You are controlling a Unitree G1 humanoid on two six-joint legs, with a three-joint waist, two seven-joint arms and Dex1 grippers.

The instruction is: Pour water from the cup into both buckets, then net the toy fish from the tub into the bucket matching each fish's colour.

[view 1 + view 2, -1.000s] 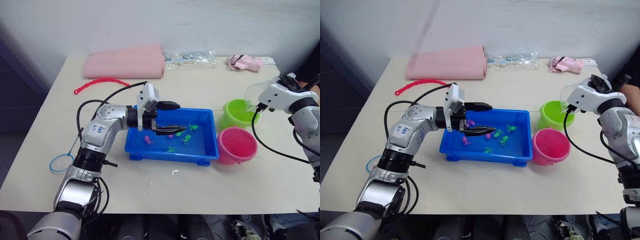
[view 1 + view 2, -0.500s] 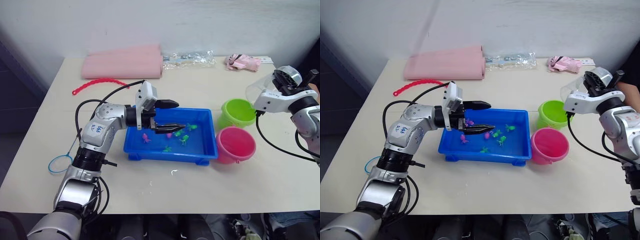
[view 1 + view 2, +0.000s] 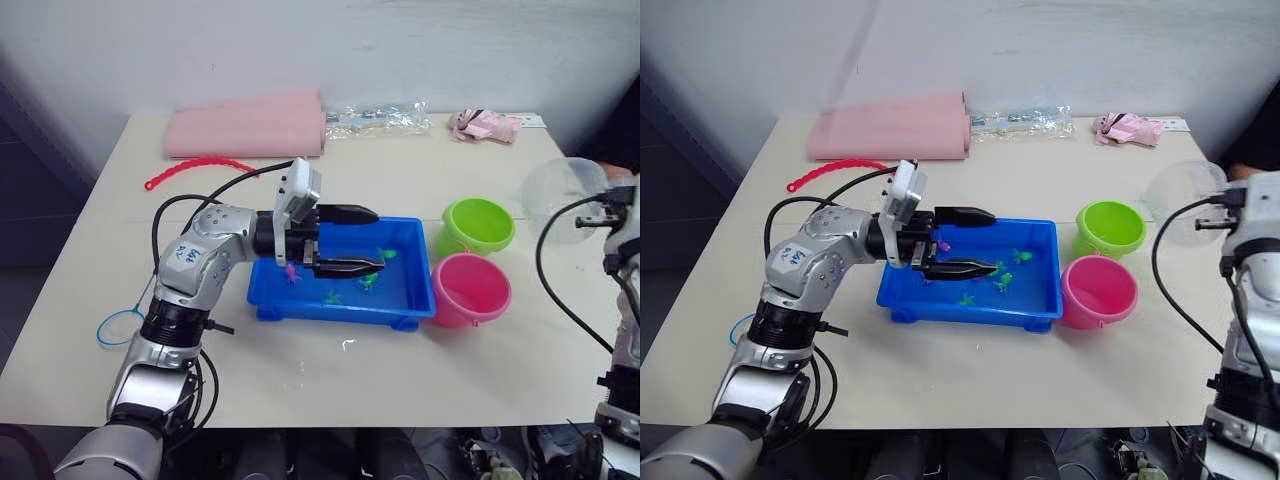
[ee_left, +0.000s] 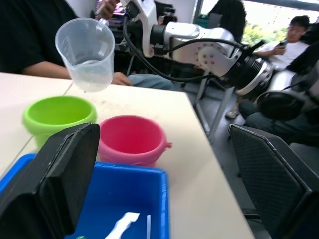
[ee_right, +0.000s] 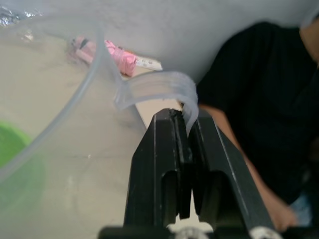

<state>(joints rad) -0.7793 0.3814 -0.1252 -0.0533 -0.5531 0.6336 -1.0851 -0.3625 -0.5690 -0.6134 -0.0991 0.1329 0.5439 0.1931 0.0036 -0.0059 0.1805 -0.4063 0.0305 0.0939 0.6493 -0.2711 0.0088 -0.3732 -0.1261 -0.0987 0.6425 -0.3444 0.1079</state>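
Right wrist view: black fingers (image 5: 169, 164) of the right gripper (image 5: 185, 122) pinched together on the handle of the clear plastic measuring cup (image 3: 1180, 201), held aloft right of the lime green round pail (image 3: 1110, 228), above the table (image 3: 1040, 380). Left gripper (image 3: 975, 241) parted wide with nothing between, poised over the shallow bright blue rectangular tub (image 3: 1035, 305) among tiny pink and green toy fish (image 3: 1002, 281). Pink round pail (image 3: 1099, 291) just right of the tub, near side of the green pail; blue-rimmed net (image 3: 122, 326) at the table's near left edge.

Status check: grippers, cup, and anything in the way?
Right gripper shut on cup handle, cup upright beside green bucket. Left gripper open over tub. Net on table, untouched.
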